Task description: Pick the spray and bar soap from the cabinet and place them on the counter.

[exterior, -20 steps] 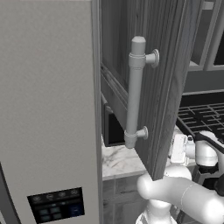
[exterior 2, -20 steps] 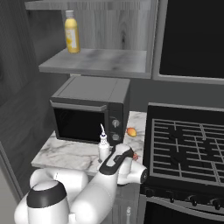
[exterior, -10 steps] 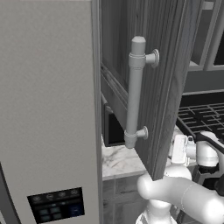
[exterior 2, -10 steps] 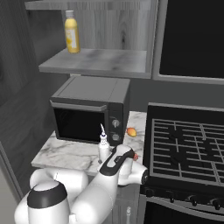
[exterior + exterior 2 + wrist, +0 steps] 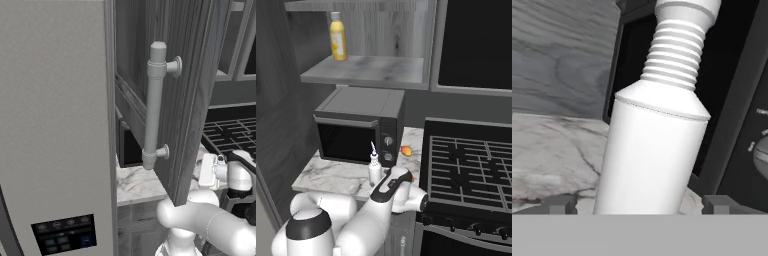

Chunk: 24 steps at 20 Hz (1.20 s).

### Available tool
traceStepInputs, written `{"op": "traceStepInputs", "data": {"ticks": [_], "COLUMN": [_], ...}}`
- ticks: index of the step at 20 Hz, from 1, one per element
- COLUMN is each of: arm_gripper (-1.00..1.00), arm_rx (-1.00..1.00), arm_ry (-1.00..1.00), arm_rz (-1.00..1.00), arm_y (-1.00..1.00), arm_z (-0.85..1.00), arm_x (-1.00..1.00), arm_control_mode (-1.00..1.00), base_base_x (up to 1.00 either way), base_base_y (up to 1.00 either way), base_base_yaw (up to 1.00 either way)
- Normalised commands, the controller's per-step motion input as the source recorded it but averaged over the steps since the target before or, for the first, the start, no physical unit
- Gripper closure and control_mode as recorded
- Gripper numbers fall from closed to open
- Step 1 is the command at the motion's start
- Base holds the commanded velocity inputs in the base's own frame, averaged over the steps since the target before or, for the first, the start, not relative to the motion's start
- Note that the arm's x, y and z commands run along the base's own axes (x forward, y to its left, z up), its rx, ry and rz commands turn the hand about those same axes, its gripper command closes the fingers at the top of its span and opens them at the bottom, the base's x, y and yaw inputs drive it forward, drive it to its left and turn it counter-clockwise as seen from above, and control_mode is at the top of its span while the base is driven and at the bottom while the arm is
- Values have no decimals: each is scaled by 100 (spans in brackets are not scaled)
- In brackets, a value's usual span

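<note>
With the hand [image 5: 639, 204] spread around it, the white spray bottle [image 5: 654, 135] stands on the marble worktop [image 5: 336, 176], probably light, rigid and slick, best gripped mid-body.

The arm is extended low and forward; the gripper [image 5: 640, 204] is held with fingers [image 5: 559, 204] spread wide.

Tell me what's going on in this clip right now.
The robot's gripper is open around a white spray bottle standing upright on the marble counter in front of the microwave. The bottle was already standing there. A yellow bottle stands on the shelf of the open cabinet; a small orange object lies beside the microwave.
</note>
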Motion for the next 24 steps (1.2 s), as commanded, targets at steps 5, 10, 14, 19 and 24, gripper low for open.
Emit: {"op": "traceStepInputs", "data": {"ticks": [5, 10, 14, 19, 24], "arm_gripper": [-100, -100, -100, -100, -100], "arm_rx": [1, 1, 4, 5, 5], "arm_ry": [8, 10, 9, 7, 5], "arm_rz": [-4, -3, -4, -5, -8], "arm_y": [-11, -5, -4, -2, 0], "arm_z": [20, 15, 2, 2, 8], "arm_x": [-1, -14, -35, -40, -38], "arm_control_mode": [-100, -100, -100, -100, -100], "base_base_x": [0, 0, 0, 0, 0], "base_base_y": [0, 0, 0, 0, 0], "base_base_yaw": [0, 0, 0, 0, 0]}}
